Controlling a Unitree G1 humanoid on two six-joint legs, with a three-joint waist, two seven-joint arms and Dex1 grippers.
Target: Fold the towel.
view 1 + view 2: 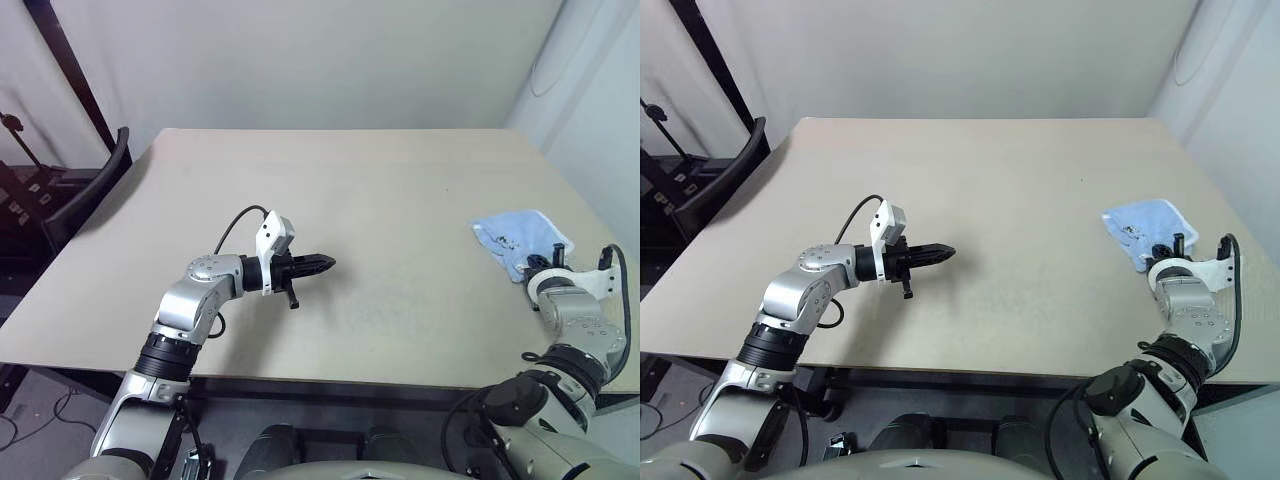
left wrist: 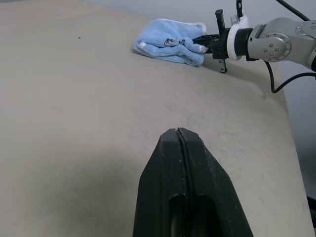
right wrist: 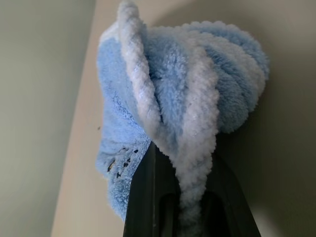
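Observation:
The towel (image 1: 522, 238) is a light blue terry cloth with white edging, lying bunched in thick folds near the table's right edge. My right gripper (image 3: 182, 159) is shut on the towel (image 3: 173, 89), with a strip of white edging pinched between its black fingers. From the left wrist view the right gripper (image 2: 207, 42) meets the near end of the towel (image 2: 170, 40). My left gripper (image 1: 325, 264) is shut and holds nothing. It hovers over the bare tabletop left of centre, pointing across toward the towel.
The beige table (image 1: 350, 180) stretches wide between the two arms. A black chair (image 1: 90, 190) stands at its left edge. A pale wall (image 1: 600, 110) rises close behind the table's right side, beside the towel.

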